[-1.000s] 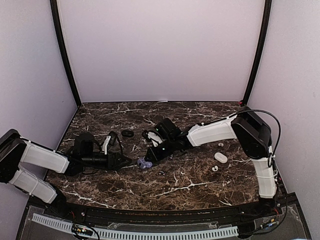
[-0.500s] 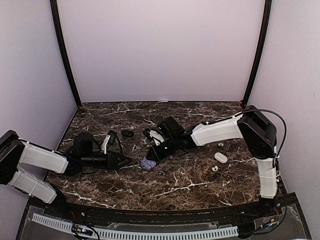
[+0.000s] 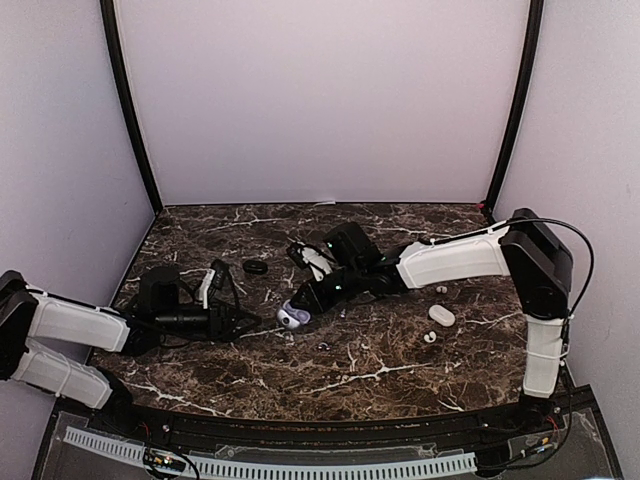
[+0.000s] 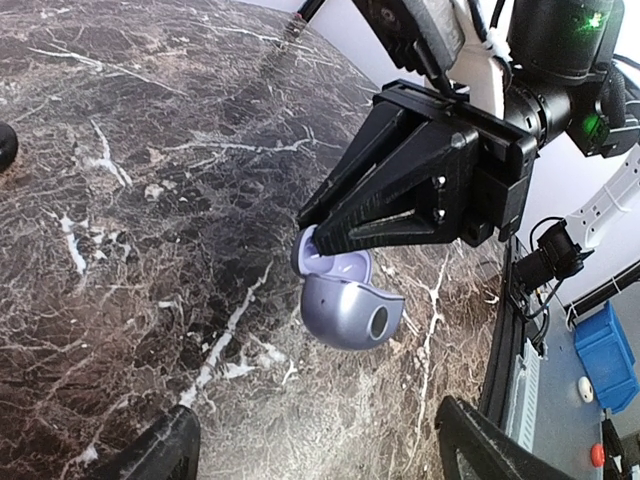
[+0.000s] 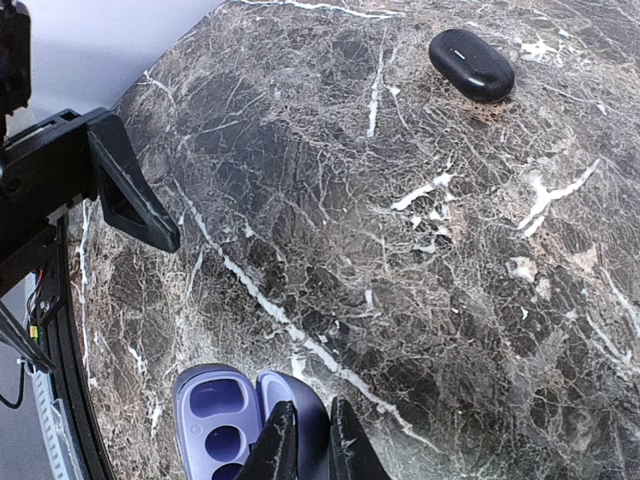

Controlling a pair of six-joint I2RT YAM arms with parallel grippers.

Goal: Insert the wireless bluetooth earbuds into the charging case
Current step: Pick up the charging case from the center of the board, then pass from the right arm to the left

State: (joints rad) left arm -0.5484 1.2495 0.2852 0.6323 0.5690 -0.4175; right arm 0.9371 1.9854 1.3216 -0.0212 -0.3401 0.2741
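Dark brown marble tabletop (image 3: 400, 370), white veins; plain lilac walls (image 3: 320, 100); black corner posts (image 3: 130, 110)

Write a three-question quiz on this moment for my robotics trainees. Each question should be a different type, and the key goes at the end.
1. True or false: the lavender charging case is closed.
2. Which claw pinches the case's lid? A) the left claw B) the right claw C) neither
3. Fill in the blank: the closed oval case lying far off in the right wrist view is ____ in colour.

Key: 1 false, since its lid stands open. 2 B, because the left claw is open and apart from the case. 3 black.
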